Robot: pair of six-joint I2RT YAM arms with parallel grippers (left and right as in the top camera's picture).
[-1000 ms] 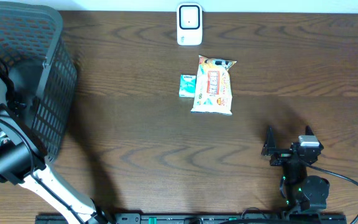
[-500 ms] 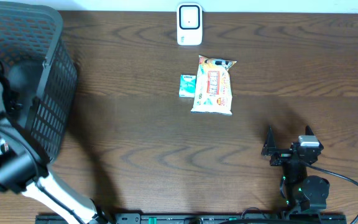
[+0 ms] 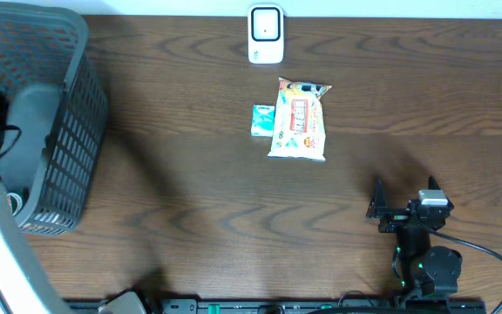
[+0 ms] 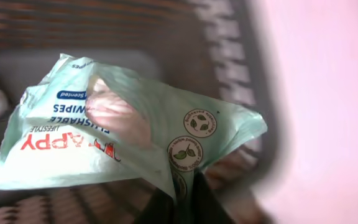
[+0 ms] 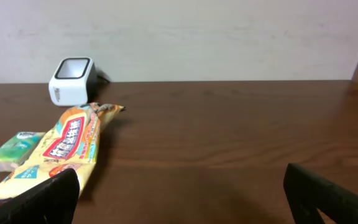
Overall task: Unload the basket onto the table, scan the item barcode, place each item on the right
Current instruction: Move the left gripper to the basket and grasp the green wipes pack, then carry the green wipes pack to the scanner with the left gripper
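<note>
— Where is the thing to be scanned?

— The left wrist view shows it: a pale green soft plastic pack of flushable wipes [image 4: 104, 137], crumpled and tilted, its blue and red print upside down. The left gripper [image 4: 188, 193] has it by one lower edge, the two dark fingers [image 4: 166, 211] pressed together on a fold of the wrapper.

— And where is that on the table?

— At the far left, at the dark grey plastic mesh basket [image 3: 72, 131]. The basket's grid wall and grey floor show behind the pack. The pack is raised clear of the floor, and the right part of that view is a pale blur. From overhead I cannot make out the pack itself, only the arm at the basket.

— The scanner?

— A small white barcode scanner with a dark window [image 3: 266, 35] stands at the far edge of the dark wooden tabletop [image 3: 190, 201], well apart from the basket. Near it, toward the middle, a yellow-and-white snack bag with red lettering [image 3: 299, 120] lies flat. A small green-and-white tissue packet [image 3: 261, 119] lies just beside its left edge.

— The other arm?

— The right gripper [image 3: 405, 196] sits low at the near right of the tabletop. Its black fingers [image 5: 328, 199] are spread wide with nothing between them, pointing toward the far edge, to the right of the snack bag and the scanner.
</note>
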